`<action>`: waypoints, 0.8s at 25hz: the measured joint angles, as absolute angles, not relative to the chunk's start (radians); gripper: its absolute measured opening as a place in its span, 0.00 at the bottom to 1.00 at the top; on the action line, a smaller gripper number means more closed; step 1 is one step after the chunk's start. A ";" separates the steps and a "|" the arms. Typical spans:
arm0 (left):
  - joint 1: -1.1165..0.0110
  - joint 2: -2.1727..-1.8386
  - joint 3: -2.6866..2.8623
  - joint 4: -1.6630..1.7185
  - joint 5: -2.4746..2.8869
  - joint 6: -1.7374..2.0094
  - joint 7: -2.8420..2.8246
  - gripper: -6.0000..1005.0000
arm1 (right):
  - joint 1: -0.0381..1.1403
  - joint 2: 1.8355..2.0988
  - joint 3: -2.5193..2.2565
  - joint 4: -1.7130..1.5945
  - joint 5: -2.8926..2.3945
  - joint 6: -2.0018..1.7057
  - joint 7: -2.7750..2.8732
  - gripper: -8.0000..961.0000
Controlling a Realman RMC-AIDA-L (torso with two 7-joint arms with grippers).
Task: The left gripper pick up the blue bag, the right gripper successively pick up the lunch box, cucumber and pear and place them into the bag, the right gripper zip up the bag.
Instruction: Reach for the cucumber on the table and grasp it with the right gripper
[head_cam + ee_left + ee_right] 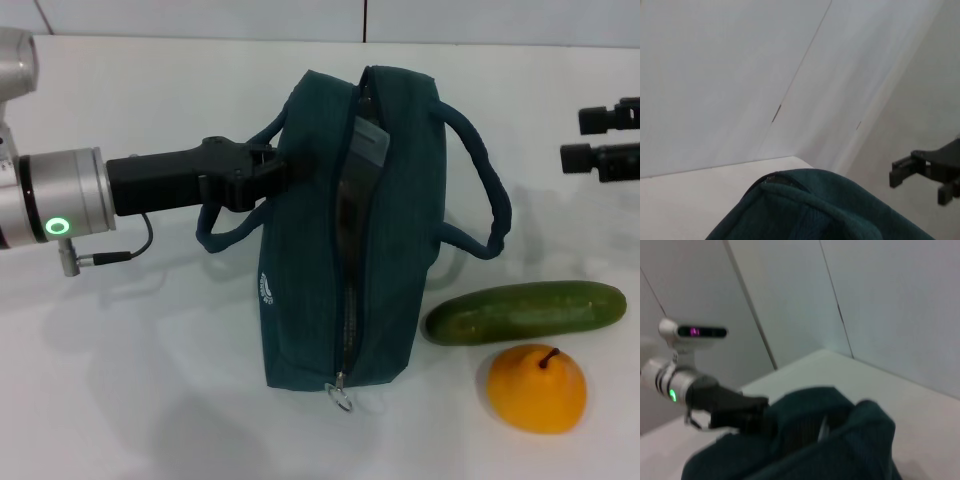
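The blue bag point(390, 230) stands on the white surface point(150, 380), its zipper partly undone with the lunch box point(368, 140) showing inside. The left gripper point(275, 170) has its fingers clenched on the bag's left side. Right of the bag lie the cucumber point(525, 311) and, just beside it, the pear point(537, 388). The right gripper point(575, 140) hangs released, well apart from the bag.

Camera layout: my three views of the table.

My head view looks forward and down from above, taking in the blue bag point(350, 230) whole, with both arms at the frame's sides. My left wrist view sits close over the bag's top, facing the wall and the right gripper point(932, 170). My right wrist view looks back across the bag toward the left gripper point(747, 407). All three share the bag.
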State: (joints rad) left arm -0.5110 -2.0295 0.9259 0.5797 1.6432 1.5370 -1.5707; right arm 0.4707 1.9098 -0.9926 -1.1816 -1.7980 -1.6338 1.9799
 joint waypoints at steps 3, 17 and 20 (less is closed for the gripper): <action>-0.513 -2.030 0.923 0.580 1.643 1.537 -1.566 0.05 | 0.458 1.931 -0.991 -1.250 -1.895 -1.662 1.984 0.73; -0.528 -2.051 0.926 0.580 1.643 1.511 -1.560 0.05 | 0.611 2.014 -1.158 -1.310 -2.284 -1.682 2.111 0.92; -0.528 -2.051 0.925 0.580 1.643 1.501 -1.554 0.05 | 0.636 2.014 -1.214 -1.296 -2.287 -1.661 2.119 0.92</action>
State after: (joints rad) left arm -0.5283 -2.0513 0.9245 0.5797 1.6433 1.5007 -1.5535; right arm 0.6362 2.0141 -1.2139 -1.2957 -2.2866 -1.6605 2.1192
